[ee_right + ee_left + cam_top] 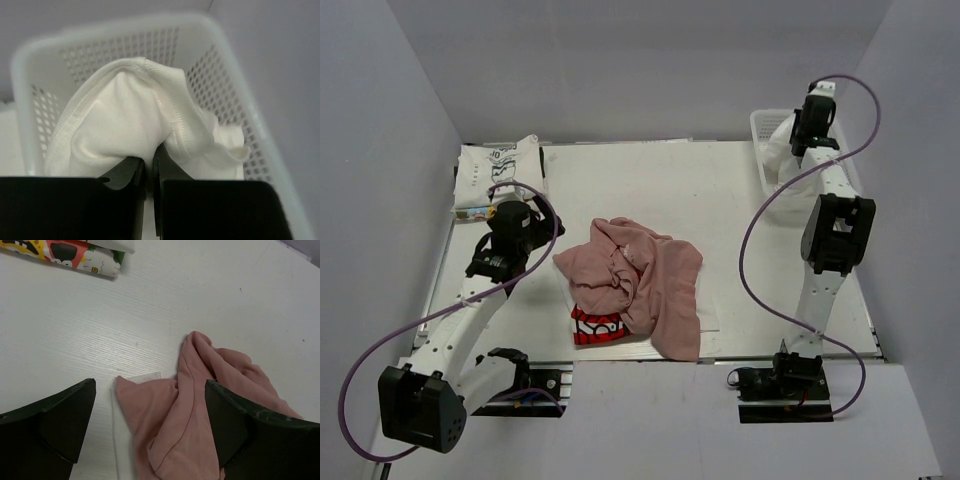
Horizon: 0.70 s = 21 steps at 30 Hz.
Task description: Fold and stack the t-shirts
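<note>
A crumpled dusty-pink t-shirt (642,275) lies mid-table over a white t-shirt with a red print (595,328). A folded white t-shirt with a black drawing (498,168) rests at the back left. My left gripper (542,238) hovers open at the pink shirt's left corner. In the left wrist view that corner (175,430) lies between the spread fingers of my left gripper (150,390), with a white edge (122,440) under it. My right gripper (150,162) is shut on a fold of a plain white t-shirt (120,120), lifted over the basket (115,27).
The white lattice basket (763,128) stands at the back right corner, against the wall. Grey walls close the table on three sides. A purple cable loops from each arm. A strip of colourful print (75,255) on the folded shirt shows at the left wrist view's top.
</note>
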{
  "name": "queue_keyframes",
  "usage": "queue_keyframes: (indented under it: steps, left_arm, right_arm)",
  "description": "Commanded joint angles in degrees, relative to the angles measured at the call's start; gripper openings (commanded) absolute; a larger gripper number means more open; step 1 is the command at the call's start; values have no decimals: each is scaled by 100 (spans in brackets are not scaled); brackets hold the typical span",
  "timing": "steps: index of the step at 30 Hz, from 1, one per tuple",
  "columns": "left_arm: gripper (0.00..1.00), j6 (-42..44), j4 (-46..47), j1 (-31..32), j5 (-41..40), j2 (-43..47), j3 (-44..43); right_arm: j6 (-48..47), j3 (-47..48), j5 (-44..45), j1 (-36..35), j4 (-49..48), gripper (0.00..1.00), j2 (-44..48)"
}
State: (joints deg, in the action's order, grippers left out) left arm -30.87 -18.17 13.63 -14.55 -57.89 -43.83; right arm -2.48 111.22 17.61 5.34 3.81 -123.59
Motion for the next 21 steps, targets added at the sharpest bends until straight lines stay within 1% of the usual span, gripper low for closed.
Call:
queue_keyframes:
  steps: [1, 2, 3, 4, 5, 6, 7, 8, 9, 10, 11, 12, 13, 14, 15, 16, 17, 18, 19, 20, 21]
  left_arm:
    - [100, 2, -55, -27, 13, 76, -222]
    - [100, 2, -55, -27, 13, 76, -222]
    - [100, -50, -55, -27, 13, 76, -222]
    - [100, -50, -116, -27, 13, 76, -222]
    - [100, -50, -116, -27, 13, 76, -222]
    - [100, -50, -177, -27, 13, 76, -222]
    - [100, -103, -178, -27, 13, 146, -222]
    - [100, -103, -178, -27, 13, 146, -274]
    - [100, -103, -178, -27, 65, 198, -275]
    - [100, -173, -178, -27, 66, 251, -275]
    - [100, -173, -178, -27, 136, 252, -275]
    - [100, -226, -178, -27, 293, 252, -275]
    - [100, -226, -178, -27, 390, 252, -275]
    - [100, -278, -178, -27, 469, 313, -275]
    - [100, -279, -230, -27, 522, 313, -275]
    - [100, -357, -300, -27, 523, 313, -275]
    - [100, -419, -301, -27, 523, 374, -275]
    - [100, -489, -353, -27, 523, 427, -275]
    - [100, -646, -353, -27, 523, 427, -223]
    - [100, -726, -353, -27, 575, 427, -222]
    - [100, -727, -406, -27, 715, 427, -222]
  right_arm:
    - [370, 118, -38, 28, 295, 0, -217]
    - [432, 180, -12, 45, 478, 0, -305]
    - [607, 364, 41, 80, 741, 4, -376]
    - [678, 618, 111, 63, 891, 18, -594]
    - [792, 777, 155, 81, 1180, 40, -674]
    - [810, 1092, 190, 81, 1514, 90, -745]
    - [837, 1417, 191, 55, 1648, 90, -832]
    - [776, 1542, 51, 54, 1840, 90, -772]
    - [662, 1474, -81, 28, 1894, 90, -589]
    - [113, 1212, -230, -129, 1878, 90, -465]
    - [-40, 765, -275, -217, 1756, 90, -116]
    - [-225, 491, -171, -340, 1459, 90, 357]
    - [-583, 236, -13, -524, 1273, 90, 606]
    - [-822, -654, 302, -952, 879, 90, 1382]
    - [-946, -933, 296, -1217, 562, 90, 1625]
    - [-956, -1153, 61, -1350, 507, 90, 1862]
    - [-843, -1773, -107, -1595, 498, 90, 2282]
    - [-624, -1970, -491, -1833, 576, 90, 2670]
    - [-518, -2190, -852, -1974, 594, 90, 2821]
    - [-82, -2601, -994, -2367, 577, 90, 3154]
    - [45, -2971, -1405, -2528, 620, 90, 3400]
